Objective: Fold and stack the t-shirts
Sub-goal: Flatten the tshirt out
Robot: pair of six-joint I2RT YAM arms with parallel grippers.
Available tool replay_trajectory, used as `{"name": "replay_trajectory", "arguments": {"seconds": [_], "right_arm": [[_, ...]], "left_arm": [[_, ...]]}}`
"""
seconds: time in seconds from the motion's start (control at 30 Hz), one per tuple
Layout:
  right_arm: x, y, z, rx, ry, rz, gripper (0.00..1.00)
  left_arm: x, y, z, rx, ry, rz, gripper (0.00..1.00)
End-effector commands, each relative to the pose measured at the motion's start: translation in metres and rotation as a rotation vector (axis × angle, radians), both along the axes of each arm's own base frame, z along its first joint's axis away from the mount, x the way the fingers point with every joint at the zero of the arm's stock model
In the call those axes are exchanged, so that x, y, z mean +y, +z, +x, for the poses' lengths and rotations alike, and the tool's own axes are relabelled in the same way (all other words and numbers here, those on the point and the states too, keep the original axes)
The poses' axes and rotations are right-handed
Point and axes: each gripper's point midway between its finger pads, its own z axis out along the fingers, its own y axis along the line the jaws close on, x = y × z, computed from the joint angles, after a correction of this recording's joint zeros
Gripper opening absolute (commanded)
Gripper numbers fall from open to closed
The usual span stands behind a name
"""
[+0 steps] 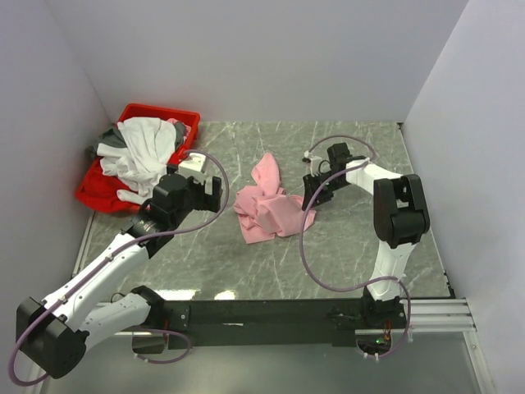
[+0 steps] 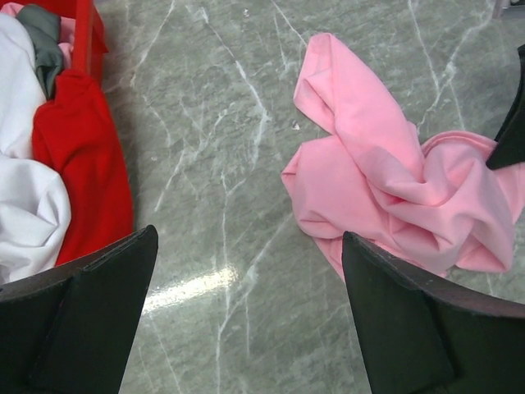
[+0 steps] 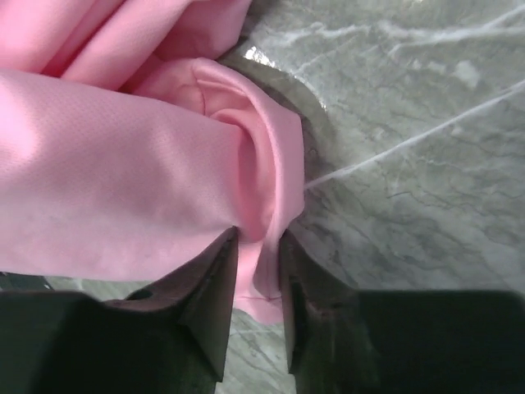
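The right end effector pinches a thin fold at the edge of the pink shirt. Its fingers are pressed nearly together on the cloth, low over the tabletop. The left end effector hangs spread wide and empty over bare marble, between the bin and the shirt. The pink shirt lies crumpled mid-tabletop, while white shirts and a grey shirt are heaped in the bin at the far left. The pinch takes only a small fold, so on a lift the cloth may slip free. It may also come up as a tangle rather than opening out. Held at one point only, the shirt could drag and twist tighter.
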Motion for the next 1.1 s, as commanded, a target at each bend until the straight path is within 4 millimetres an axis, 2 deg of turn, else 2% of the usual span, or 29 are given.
{"name": "replay_trajectory", "arguments": {"seconds": [0.0,0.03,0.07,0.17,0.2,0.23,0.27,0.3,0.33,0.37,0.4,0.43,0.47,0.5,0.53,0.57,0.6,0.63,0.67,0.7,0.73,0.77,0.8,0.83,0.87,0.93,0.97,1.07], "right_arm": [[-0.001,0.028,0.022,-0.093,0.016,-0.022,0.26],[-0.010,0.035,0.027,-0.132,0.005,-0.060,0.20],[-0.015,0.042,0.032,-0.163,-0.005,-0.076,0.01],[-0.041,0.068,0.046,-0.274,-0.069,-0.149,0.00],[-0.048,0.072,0.047,-0.296,-0.076,-0.167,0.00],[-0.058,0.081,0.050,-0.327,-0.102,-0.195,0.00],[-0.070,0.083,0.051,-0.335,-0.130,-0.208,0.00],[-0.076,0.081,0.049,-0.336,-0.138,-0.215,0.00],[-0.082,0.085,0.049,-0.350,-0.152,-0.218,0.00],[-0.090,0.083,0.048,-0.346,-0.169,-0.220,0.00],[-0.093,0.078,0.042,-0.335,-0.172,-0.219,0.00],[-0.095,0.076,0.042,-0.334,-0.176,-0.219,0.00],[-0.097,0.073,0.040,-0.331,-0.178,-0.218,0.00],[-0.098,0.067,0.034,-0.316,-0.178,-0.218,0.00],[-0.098,0.066,0.034,-0.323,-0.181,-0.218,0.00],[-0.098,0.064,0.033,-0.319,-0.180,-0.218,0.00],[-0.098,0.062,0.031,-0.316,-0.177,-0.215,0.00],[-0.098,0.063,0.031,-0.318,-0.176,-0.212,0.00],[-0.098,0.062,0.031,-0.315,-0.176,-0.213,0.00],[-0.099,0.063,0.031,-0.317,-0.175,-0.214,0.00],[-0.099,0.064,0.032,-0.322,-0.175,-0.213,0.00],[-0.098,0.065,0.033,-0.326,-0.172,-0.211,0.00],[-0.097,0.064,0.033,-0.323,-0.169,-0.208,0.00],[-0.097,0.064,0.034,-0.322,-0.170,-0.205,0.00],[-0.097,0.064,0.035,-0.324,-0.170,-0.200,0.00],[-0.094,0.062,0.034,-0.314,-0.167,-0.189,0.00],[-0.093,0.062,0.035,-0.312,-0.168,-0.183,0.00],[-0.091,0.060,0.033,-0.301,-0.163,-0.172,0.00]], "left_arm": [[-0.010,0.028,0.001,-0.069,-0.036,-0.087,0.99],[-0.014,0.029,0.000,-0.069,-0.050,-0.105,0.99],[-0.017,0.031,0.000,-0.070,-0.063,-0.122,0.99],[-0.031,0.036,0.003,-0.050,-0.112,-0.201,0.99],[-0.034,0.028,0.010,-0.012,-0.106,-0.223,0.99],[-0.043,0.037,0.013,-0.001,-0.142,-0.253,1.00],[-0.046,0.036,0.018,0.022,-0.146,-0.272,0.99],[-0.050,0.017,0.031,0.099,-0.124,-0.283,0.99],[-0.059,0.031,0.041,0.102,-0.143,-0.312,0.97],[-0.063,0.029,0.050,0.132,-0.139,-0.327,0.97],[-0.070,0.002,0.067,0.219,-0.119,-0.325,0.97],[-0.079,0.016,0.083,0.219,-0.131,-0.344,0.93],[-0.084,0.010,0.095,0.253,-0.125,-0.347,0.93],[-0.090,-0.029,0.115,0.353,-0.093,-0.335,0.92],[-0.097,-0.017,0.134,0.363,-0.083,-0.348,0.88],[-0.100,-0.026,0.148,0.400,-0.060,-0.353,0.86],[-0.104,-0.069,0.162,0.503,-0.021,-0.347,0.85],[-0.112,-0.057,0.179,0.501,-0.020,-0.365,0.82],[-0.116,-0.093,0.188,0.575,0.019,-0.359,0.82],[-0.123,-0.085,0.200,0.562,0.008,-0.377,0.81],[-0.125,-0.091,0.205,0.568,0.013,-0.378,0.81],[-0.126,-0.114,0.206,0.616,0.045,-0.365,0.82],[-0.126,-0.111,0.214,0.600,0.064,-0.362,0.82],[-0.125,-0.117,0.217,0.611,0.083,-0.354,0.82],[-0.122,-0.133,0.217,0.640,0.111,-0.339,0.82],[-0.124,-0.137,0.223,0.640,0.114,-0.339,0.81],[-0.126,-0.147,0.223,0.657,0.117,-0.340,0.81],[-0.131,-0.147,0.231,0.646,0.112,-0.363,0.80]]}}
